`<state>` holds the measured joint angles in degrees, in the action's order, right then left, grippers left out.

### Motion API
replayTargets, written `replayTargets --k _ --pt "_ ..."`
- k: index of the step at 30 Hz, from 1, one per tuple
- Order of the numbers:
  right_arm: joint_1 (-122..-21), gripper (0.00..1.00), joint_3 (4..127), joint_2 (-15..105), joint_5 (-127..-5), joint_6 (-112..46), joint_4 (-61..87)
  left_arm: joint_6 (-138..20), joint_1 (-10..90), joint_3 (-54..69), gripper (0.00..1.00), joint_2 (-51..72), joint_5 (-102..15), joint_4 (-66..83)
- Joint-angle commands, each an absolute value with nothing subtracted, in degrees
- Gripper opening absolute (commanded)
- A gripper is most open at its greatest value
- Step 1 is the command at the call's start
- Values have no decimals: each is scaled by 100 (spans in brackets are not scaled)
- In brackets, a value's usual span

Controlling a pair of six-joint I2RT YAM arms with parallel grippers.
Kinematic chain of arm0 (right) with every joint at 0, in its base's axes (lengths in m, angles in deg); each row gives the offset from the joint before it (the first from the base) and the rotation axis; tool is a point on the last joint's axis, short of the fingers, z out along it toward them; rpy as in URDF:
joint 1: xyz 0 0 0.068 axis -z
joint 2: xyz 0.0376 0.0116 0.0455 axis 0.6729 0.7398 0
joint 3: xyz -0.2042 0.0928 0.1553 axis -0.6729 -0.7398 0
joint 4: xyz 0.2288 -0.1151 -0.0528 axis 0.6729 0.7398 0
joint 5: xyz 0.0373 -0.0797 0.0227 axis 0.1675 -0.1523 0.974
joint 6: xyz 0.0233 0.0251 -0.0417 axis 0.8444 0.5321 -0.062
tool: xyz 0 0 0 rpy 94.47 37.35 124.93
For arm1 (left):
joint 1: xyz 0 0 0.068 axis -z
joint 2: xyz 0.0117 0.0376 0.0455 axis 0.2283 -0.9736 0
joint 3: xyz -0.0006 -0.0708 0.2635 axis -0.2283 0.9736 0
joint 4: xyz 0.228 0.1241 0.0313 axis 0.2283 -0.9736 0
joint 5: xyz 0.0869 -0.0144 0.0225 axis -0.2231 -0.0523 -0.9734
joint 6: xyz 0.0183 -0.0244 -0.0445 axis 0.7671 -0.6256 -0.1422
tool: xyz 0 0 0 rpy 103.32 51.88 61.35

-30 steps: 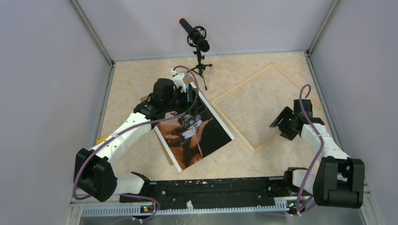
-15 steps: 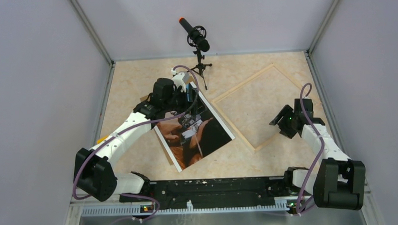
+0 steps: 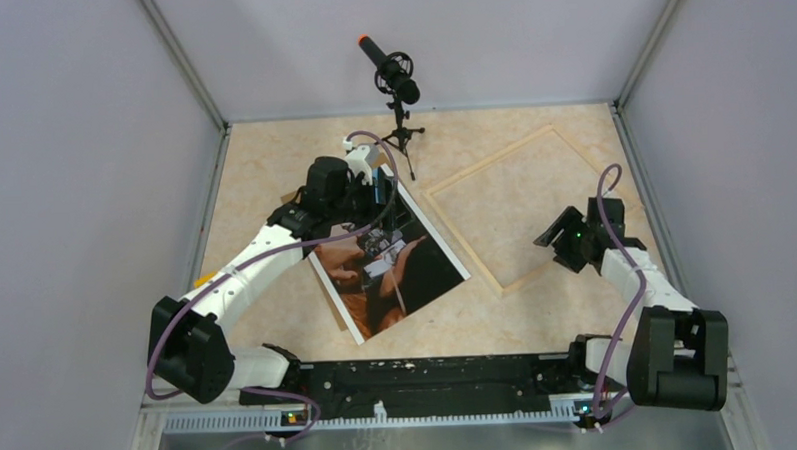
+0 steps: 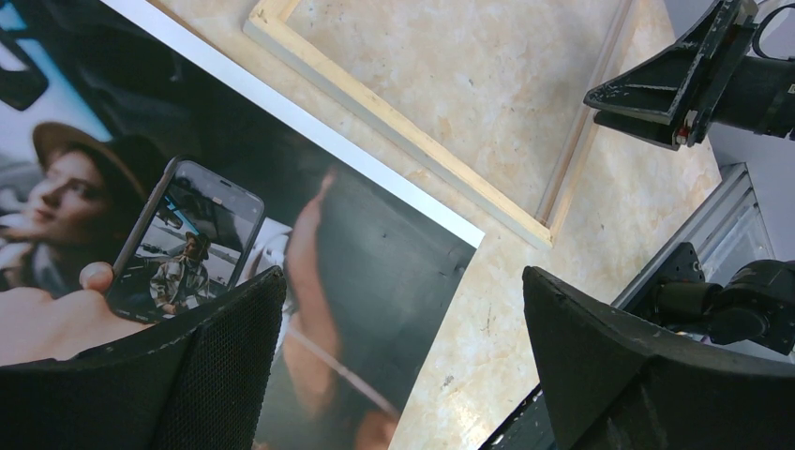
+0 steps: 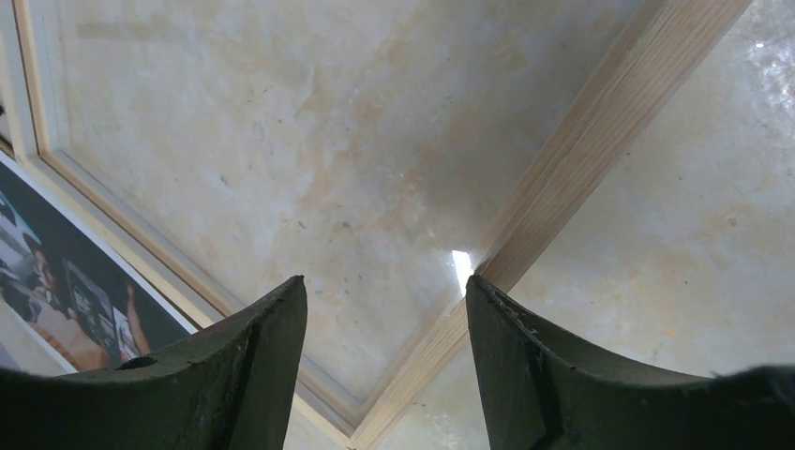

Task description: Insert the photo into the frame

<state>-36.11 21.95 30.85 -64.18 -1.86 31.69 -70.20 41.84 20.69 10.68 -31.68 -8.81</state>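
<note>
The photo (image 3: pixel 396 275) lies face up left of centre, a dark print with a white margin, also seen in the left wrist view (image 4: pixel 281 187). My left gripper (image 3: pixel 377 198) hovers over its far corner, open, with nothing between its fingers (image 4: pixel 403 281). The frame (image 3: pixel 470 177), a narrow pale wood border, lies flat to the right of the photo, its near-left rail (image 4: pixel 403 127) close beside the print's edge. My right gripper (image 3: pixel 558 241) is at the frame's near-right rail (image 5: pixel 581 141), open, with the rail running under its right finger (image 5: pixel 385 281).
A microphone on a small tripod (image 3: pixel 398 95) stands at the back centre. A brown board corner (image 3: pixel 291 197) pokes out from under the photo. Grey walls close in both sides and the back. The arms' black base rail (image 3: pixel 430 374) runs along the near edge.
The right gripper has moved a little towards the back, and the frame has slid slightly back with it, turning a little clockwise. The left arm and the photo have not moved.
</note>
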Motion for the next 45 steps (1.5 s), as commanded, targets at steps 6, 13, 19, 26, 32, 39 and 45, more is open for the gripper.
replayTargets --k 6,13,19,26,32,39,45 --pt "-3606 68 2291 3412 -6397 -527 2873 -6970 4178 2079 99 939 -2962 -577" --pt "-4155 85 3195 3125 -7367 -1062 4318 -6859 4437 1943 99 401 -2812 -582" --pt "-5652 75 4435 4502 -7351 -1905 4487 -7029 4500 1552 99 472 -3115 -904" --pt "-7004 62 6281 6378 -7723 -2785 4815 -7203 4493 1886 99 1365 -3657 -1344" --pt "-7419 52 7228 7377 -7709 -2917 4783 -7429 4284 2275 98 1757 -3841 -1615" --pt "-7652 39 7502 7852 -8097 -3093 4745 -7713 3767 2638 98 2050 -3242 -1361" --pt "-7731 12 7161 7698 -8127 -3458 4581 -8188 3326 2986 99 1969 -2643 -923"
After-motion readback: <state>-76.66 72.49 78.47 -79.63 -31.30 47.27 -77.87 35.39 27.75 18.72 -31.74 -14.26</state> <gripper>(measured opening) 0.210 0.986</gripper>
